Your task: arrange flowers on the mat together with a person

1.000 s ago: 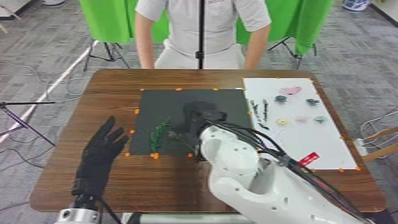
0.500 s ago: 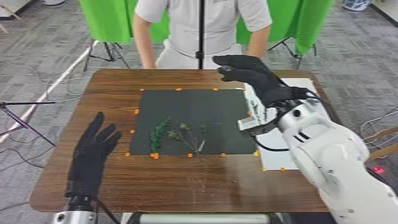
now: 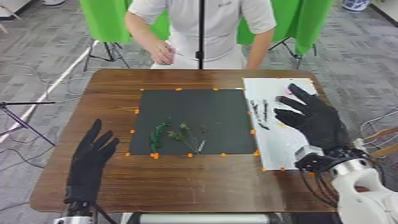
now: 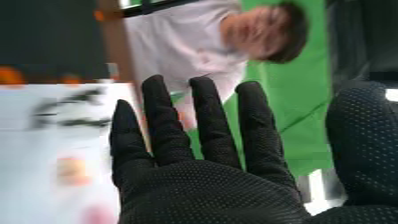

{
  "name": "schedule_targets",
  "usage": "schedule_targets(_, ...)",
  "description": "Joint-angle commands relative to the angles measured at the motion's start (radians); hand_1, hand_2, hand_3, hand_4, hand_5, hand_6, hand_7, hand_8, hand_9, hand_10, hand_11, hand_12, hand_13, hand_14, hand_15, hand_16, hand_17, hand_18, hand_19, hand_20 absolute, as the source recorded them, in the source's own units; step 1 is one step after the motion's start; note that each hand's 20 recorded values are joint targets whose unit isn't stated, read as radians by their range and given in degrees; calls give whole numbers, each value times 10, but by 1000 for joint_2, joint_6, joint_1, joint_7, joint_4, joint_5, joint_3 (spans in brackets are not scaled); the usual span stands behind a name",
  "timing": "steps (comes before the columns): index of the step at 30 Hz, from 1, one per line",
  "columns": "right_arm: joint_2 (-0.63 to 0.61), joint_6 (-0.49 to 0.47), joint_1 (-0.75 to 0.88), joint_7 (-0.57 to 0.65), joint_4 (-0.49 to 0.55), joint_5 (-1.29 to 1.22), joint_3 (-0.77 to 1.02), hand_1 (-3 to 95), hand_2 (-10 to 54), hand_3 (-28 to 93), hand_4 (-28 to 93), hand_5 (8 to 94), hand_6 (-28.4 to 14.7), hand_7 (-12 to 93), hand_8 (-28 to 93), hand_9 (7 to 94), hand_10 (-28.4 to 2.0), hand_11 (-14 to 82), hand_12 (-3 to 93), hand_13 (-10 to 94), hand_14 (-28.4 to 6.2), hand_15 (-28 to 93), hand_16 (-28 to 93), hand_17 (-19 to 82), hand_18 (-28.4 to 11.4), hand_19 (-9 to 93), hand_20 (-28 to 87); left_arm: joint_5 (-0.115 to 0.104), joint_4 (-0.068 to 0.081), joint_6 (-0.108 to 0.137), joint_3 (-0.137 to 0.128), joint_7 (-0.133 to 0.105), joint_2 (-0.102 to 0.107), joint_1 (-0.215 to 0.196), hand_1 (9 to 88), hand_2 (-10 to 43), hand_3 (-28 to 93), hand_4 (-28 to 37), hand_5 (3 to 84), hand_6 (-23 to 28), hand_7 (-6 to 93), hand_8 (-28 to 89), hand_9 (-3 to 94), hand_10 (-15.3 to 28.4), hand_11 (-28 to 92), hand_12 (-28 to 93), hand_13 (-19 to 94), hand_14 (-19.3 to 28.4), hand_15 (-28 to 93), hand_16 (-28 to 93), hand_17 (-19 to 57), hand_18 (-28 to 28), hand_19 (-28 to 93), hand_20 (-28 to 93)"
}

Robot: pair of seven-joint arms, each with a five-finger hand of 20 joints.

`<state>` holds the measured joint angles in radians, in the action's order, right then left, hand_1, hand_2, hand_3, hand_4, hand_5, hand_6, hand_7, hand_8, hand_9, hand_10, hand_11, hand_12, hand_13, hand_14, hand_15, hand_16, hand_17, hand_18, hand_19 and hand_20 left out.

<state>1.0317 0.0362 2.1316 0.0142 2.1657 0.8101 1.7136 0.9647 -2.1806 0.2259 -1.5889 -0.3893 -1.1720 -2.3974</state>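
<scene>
Table: the table (image 3: 222, 185) was brown wood and held mat and sheet; clock places ran from the mat's middle, with 12 on the far side.
Left hand: the left hand (image 3: 86, 167) was at 8 o'clock, off the mat, fingers straight and a little parted, pointing to 12.
Right hand: the right hand (image 3: 322, 125) was at 3 o'clock, over the sheet, fingers straight with narrow gaps, thumb wide of them.
Stems: the thin stems (image 3: 189, 137) lay on the mat at 6 o'clock, fanned out.
Green sprig: the green sprig (image 3: 158, 136) lay on the mat at 8 o'clock, just beside the stems.
Mat: the dark mat (image 3: 195, 102) had orange tabs round its edge.
Sheet: the white sheet (image 3: 274, 152) was at 3 o'clock, beside the mat.
Dark sprigs: the dark sprigs (image 3: 265, 107) lay on the sheet at 2 o'clock.
</scene>
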Motion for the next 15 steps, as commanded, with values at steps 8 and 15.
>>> schedule_targets(8,78,-25,56,0,16,176,-13,184,101,670,-258,356,33,89,-88,398,-122,44,168,314,-197,94,299,18,-215,262,195,5,5,-17,11,22,-18,-11,185,42,764,-283,246,-24,123,-101,277,123,92,127,219,180,220,-9,-116,226,420,56)
schedule_targets(15,84,-55,87,-11,16,167,28,186,99,671,-259,366,31,93,-91,406,-123,45,168,318,-196,101,300,17,-216,263,197,2,6,-20,12,27,-18,-11,188,43,765,-283,248,-19,122,-101,278,124,93,127,219,180,222,-9,-116,225,421,58)
